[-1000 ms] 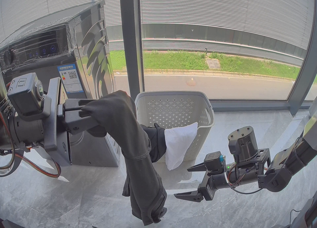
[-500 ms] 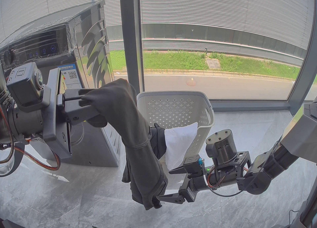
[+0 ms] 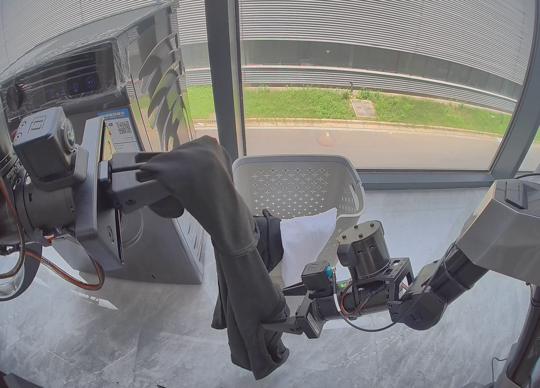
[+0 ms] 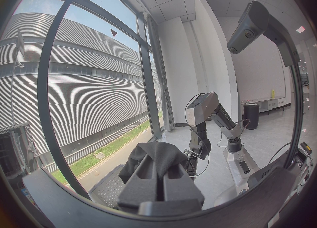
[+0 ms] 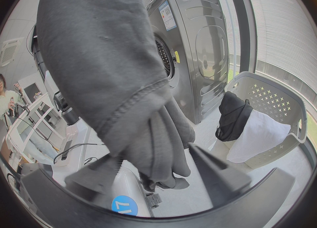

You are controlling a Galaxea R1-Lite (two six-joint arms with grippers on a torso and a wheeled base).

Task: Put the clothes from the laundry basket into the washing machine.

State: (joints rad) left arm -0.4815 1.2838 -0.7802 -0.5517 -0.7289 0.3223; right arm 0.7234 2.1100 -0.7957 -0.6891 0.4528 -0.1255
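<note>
A long dark grey garment (image 3: 225, 226) hangs from my left gripper (image 3: 140, 181), which is shut on its top end beside the washing machine (image 3: 152, 79). In the left wrist view the shut fingers (image 4: 145, 175) pinch the garment (image 4: 155, 152). My right gripper (image 3: 278, 309) is open, with one finger on each side of the garment's lower hanging part (image 5: 99, 56). The machine's drum opening (image 5: 163, 58) is uncovered. The white laundry basket (image 3: 298, 161) holds a black cloth (image 3: 270, 237) and a white cloth (image 3: 304, 243) draped over its front rim.
A dark window pillar (image 3: 222, 57) and a glass wall stand right behind the basket and machine. Pale marble floor (image 3: 140, 338) spreads in front of the machine and to the basket's right.
My right arm has swung left from the open floor to the hanging garment, and its open fingers now straddle the lower part. The left gripper has risen slightly with the garment.
</note>
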